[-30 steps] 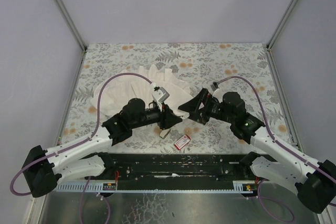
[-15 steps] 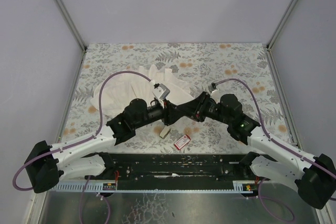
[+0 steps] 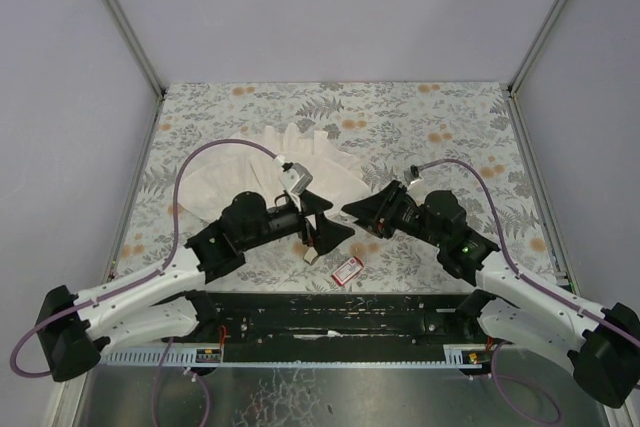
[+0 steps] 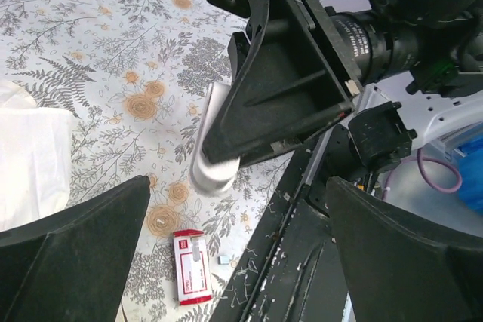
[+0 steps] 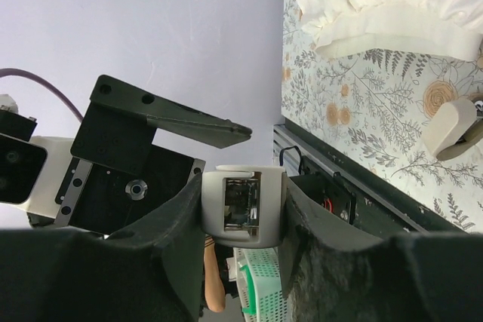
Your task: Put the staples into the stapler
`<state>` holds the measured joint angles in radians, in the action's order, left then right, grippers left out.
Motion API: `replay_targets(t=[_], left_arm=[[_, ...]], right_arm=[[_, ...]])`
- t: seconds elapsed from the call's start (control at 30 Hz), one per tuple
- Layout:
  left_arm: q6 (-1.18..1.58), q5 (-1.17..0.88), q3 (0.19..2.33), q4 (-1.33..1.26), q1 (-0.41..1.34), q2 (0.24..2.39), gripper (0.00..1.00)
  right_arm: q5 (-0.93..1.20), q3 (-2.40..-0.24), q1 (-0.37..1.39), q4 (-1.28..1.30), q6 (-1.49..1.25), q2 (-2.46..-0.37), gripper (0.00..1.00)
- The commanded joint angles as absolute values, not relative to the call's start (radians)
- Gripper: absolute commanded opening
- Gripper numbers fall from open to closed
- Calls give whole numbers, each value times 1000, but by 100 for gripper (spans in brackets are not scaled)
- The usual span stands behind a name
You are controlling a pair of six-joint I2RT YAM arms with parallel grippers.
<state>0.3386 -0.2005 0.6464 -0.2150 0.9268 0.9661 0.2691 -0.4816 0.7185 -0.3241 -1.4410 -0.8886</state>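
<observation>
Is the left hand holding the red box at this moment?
No, the red box lies on the flowered table, apart from the left hand.

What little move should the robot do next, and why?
I'd guess the left hand should go back to the stapler in the right hand and close on it. That hand is open and holds nothing. The right hand is shut on the stapler, so the stapler is held ready for the left hand to grip.
</observation>
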Motion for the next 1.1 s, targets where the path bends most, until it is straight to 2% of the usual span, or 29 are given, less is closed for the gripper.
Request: replay_targets(t=[0.0, 0.23, 0.27, 0.33, 0.47, 0.63, 0.83, 0.9, 1.0, 1.07], left_arm=[[359, -187, 662, -58, 884, 866, 100], [486, -226, 693, -28, 811, 848, 100], [492, -224, 695, -28, 812, 853, 100], [491, -245, 690, -45, 811, 870, 97], [475, -358, 668, -150, 811, 908, 84], [486, -412, 707, -178, 812, 978, 76], [508, -421, 698, -227, 812, 1002, 63], [511, -422, 699, -242, 812, 1009, 57], [512, -437, 702, -264, 812, 1022, 42], [511, -451, 704, -269, 812, 1030, 38]], right_arm=[[232, -484, 719, -378, -1415, -856, 0], [228, -525, 716, -285, -1323, -836, 0], [230, -540, 716, -259, -1300, -834, 2], [247, -560, 716, -234, -1282, -830, 13], [273, -583, 716, -219, -1273, -821, 25], [307, -613, 716, -199, -1252, -828, 29], [342, -615, 716, -242, -1272, -836, 42], [354, -618, 716, -243, -1272, -840, 45], [364, -617, 716, -246, -1277, -842, 48], [367, -613, 716, -253, -1285, -840, 51]])
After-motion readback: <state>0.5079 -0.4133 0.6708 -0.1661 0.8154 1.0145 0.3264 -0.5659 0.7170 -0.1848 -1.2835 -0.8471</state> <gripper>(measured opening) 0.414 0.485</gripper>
